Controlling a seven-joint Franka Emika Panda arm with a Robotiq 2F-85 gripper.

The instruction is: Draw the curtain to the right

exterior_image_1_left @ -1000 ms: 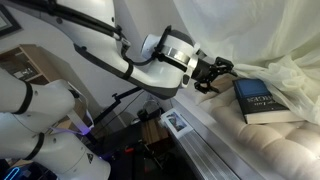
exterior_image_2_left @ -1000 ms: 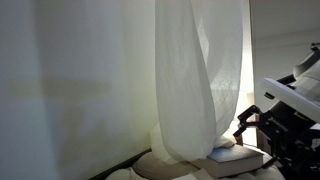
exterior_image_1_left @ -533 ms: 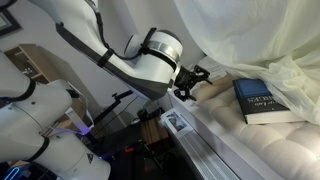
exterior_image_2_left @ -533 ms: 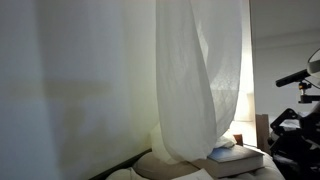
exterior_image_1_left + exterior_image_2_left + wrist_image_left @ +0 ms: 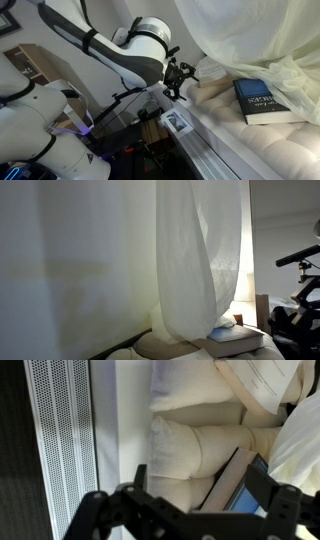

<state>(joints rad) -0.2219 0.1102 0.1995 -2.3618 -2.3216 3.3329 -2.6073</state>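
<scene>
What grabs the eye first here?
The sheer cream curtain dominates, hanging in a gathered column mid-frame in an exterior view. Next, the robot's end effector, open, hovers beside the cushion edge, apart from the dark-blue book lying on it.

The curtain (image 5: 200, 260) is a sheer, cream-white drape, thin enough for light to glow through it. In an exterior view it hangs gathered into one loose bundle of soft vertical folds, bulging low down, with its lower end resting on the ribbed cushion (image 5: 165, 348). In an exterior view the curtain (image 5: 250, 35) sweeps down from the top and piles in crumpled folds behind and beside the dark-blue book (image 5: 262, 102).
</scene>
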